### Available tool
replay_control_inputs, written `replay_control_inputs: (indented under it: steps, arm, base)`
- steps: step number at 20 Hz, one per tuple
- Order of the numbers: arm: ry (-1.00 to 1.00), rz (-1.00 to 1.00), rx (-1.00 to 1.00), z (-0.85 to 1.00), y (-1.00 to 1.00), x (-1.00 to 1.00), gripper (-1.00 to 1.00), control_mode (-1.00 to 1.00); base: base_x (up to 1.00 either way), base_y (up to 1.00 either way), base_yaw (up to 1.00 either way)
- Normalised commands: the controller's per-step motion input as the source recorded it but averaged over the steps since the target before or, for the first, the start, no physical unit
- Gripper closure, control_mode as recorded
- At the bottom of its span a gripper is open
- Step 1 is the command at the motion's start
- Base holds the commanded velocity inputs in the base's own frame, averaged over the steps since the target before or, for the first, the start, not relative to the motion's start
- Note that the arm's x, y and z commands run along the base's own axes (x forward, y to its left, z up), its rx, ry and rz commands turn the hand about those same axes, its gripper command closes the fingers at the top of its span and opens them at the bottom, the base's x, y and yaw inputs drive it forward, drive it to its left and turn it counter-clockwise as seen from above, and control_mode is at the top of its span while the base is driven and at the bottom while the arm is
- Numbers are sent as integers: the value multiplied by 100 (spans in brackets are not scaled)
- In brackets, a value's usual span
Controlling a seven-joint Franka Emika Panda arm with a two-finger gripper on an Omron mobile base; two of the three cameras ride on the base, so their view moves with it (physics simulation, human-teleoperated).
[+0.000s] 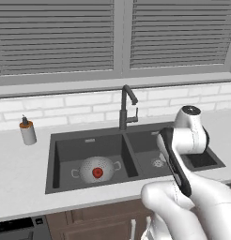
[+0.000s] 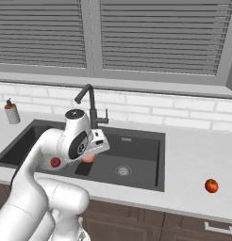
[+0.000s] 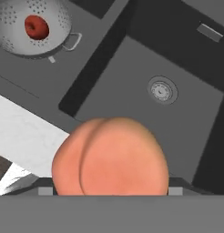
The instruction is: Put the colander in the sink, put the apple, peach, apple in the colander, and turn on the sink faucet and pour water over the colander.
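The silvery colander (image 1: 96,169) sits in the left basin of the dark sink (image 1: 89,145) with one red apple (image 1: 97,173) inside it. In the hand view the colander (image 3: 34,27) and its apple (image 3: 36,26) lie at the upper left. My gripper (image 2: 89,157) hangs over the right basin, shut on the peach (image 3: 109,159), which hides the fingertips. From the right base the peach (image 2: 88,158) peeks out under the hand. A second red apple (image 2: 211,185) rests on the counter to the right. The faucet (image 1: 127,105) stands behind the divider. Water is out of view.
A small grey soap dispenser (image 1: 27,131) stands on the counter left of the sink. The right basin's steel drain (image 3: 162,91) lies below the hand. White brick backsplash and a window with blinds back the counter. My own arm blocks the front right of the sink.
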Motion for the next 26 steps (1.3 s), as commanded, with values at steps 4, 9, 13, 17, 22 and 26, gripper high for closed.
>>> replay_control_inputs:
  steps: [4,9,13,17,22,26]
  arm:
    - [-1,17,0,13,100,0,100,-100]
    - [0,6,0,11,100,3,100,-100]
    - [0,0,0,4,100,28,100,-100]
    - [0,-7,0,0,96,53,100,-100]
    - [3,-10,0,-2,69,78,100,-100]
    - [14,-15,0,-8,33,95,100,-100]
  base:
    - [0,0,0]
    - [0,0,0]
    - [0,0,0]
    - [0,0,0]
    - [0,0,0]
    - [0,0,0]
